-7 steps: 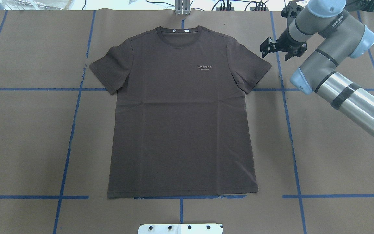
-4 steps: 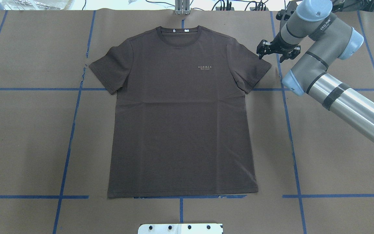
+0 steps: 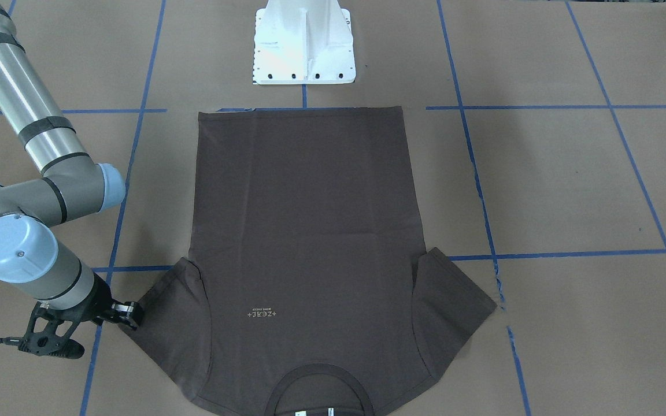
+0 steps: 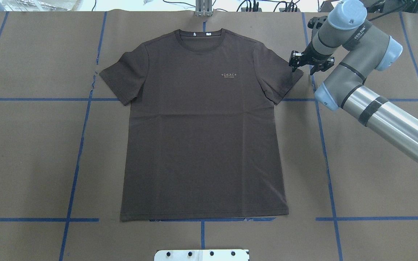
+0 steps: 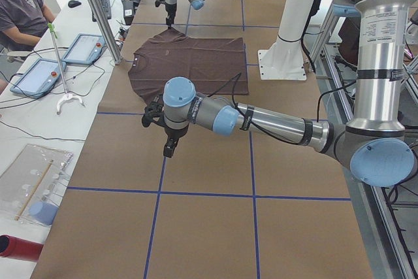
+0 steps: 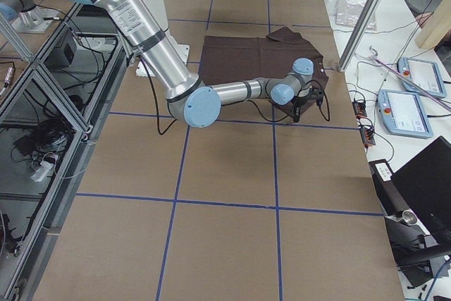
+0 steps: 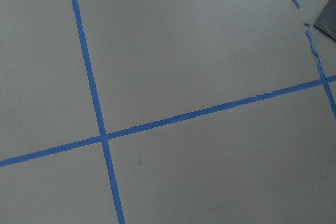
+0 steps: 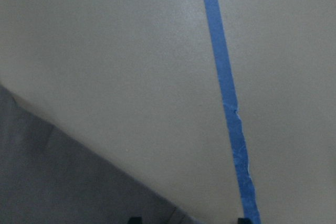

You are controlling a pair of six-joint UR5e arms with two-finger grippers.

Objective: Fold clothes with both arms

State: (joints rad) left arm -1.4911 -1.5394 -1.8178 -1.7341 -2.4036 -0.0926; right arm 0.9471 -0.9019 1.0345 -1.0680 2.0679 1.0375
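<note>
The dark brown T-shirt (image 4: 201, 127) lies flat and face up on the brown table, collar at the far edge, both sleeves spread. My right gripper (image 4: 307, 64) is closing, pointing down at the tip of the shirt's right-hand sleeve (image 4: 289, 74). In the front-facing view one of its fingers (image 3: 128, 312) is at the sleeve's edge. The right wrist view shows that sleeve's edge (image 8: 63, 182) beside a blue tape line (image 8: 226, 103). My left gripper (image 5: 168, 142) hangs over bare table beyond the other sleeve. It shows only in the exterior left view, so I cannot tell its state.
Blue tape lines (image 4: 82, 127) grid the table. The white base plate (image 3: 304, 52) sits at the robot's edge, just past the shirt's hem. A seated person (image 5: 23, 4), tablets (image 5: 85, 47) and a metal post (image 5: 98, 11) are beyond the far edge.
My right gripper has moved straight down at the sleeve's tip and begun to close. The shirt has not moved.
</note>
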